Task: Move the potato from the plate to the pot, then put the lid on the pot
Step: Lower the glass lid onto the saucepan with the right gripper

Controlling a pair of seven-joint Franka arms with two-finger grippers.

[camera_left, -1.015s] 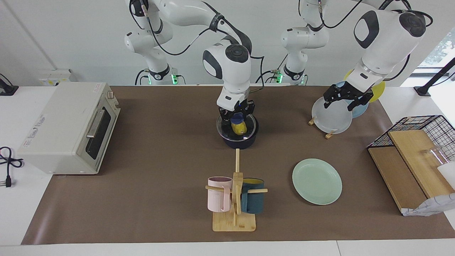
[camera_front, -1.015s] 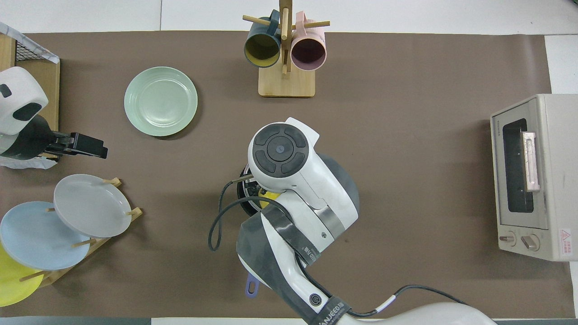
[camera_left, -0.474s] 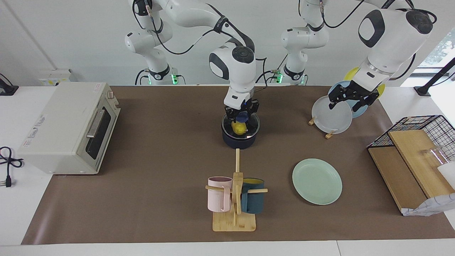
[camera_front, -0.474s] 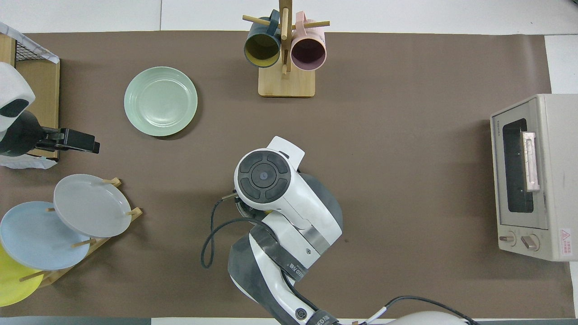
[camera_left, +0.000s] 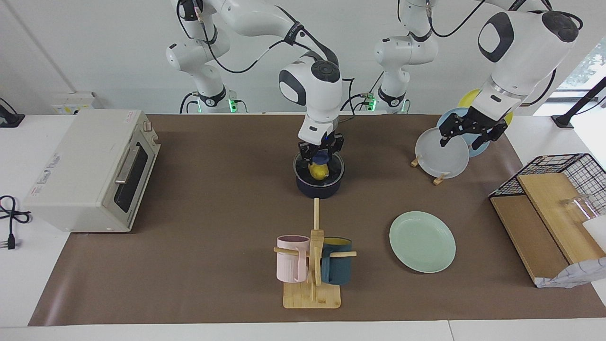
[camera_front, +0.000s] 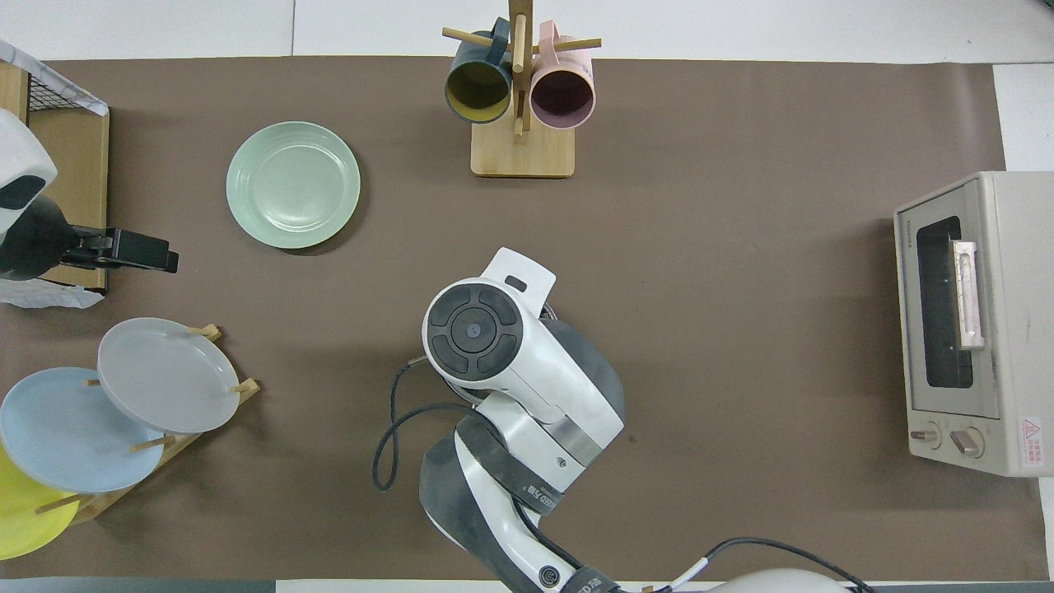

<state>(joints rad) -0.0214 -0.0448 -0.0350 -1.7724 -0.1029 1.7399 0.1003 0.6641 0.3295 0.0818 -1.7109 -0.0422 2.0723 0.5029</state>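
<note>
The navy pot [camera_left: 319,188] stands in the middle of the table, near the robots. The glass lid [camera_left: 331,166] lies over its mouth, and the yellow potato [camera_left: 318,172] shows through the glass inside the pot. My right gripper [camera_left: 321,157] is straight above the pot, shut on the lid's blue knob. In the overhead view my right arm [camera_front: 494,354] hides the pot, lid and potato. The mint-green plate [camera_left: 422,241] lies bare toward the left arm's end and also shows in the overhead view [camera_front: 293,184]. My left gripper [camera_left: 461,142] hangs open and empty beside the plate rack; it shows in the overhead view too [camera_front: 169,259].
A plate rack [camera_left: 440,179] holds grey, light blue and yellow plates. A mug tree [camera_left: 312,265] with a pink and a teal mug stands farther out than the pot. A toaster oven [camera_left: 90,170] sits at the right arm's end. A wire basket [camera_left: 568,166] with wooden boards sits at the left arm's end.
My right gripper has carried the lid a little toward the left arm's end and settled it over the pot. My left gripper has drawn up and back toward its own end.
</note>
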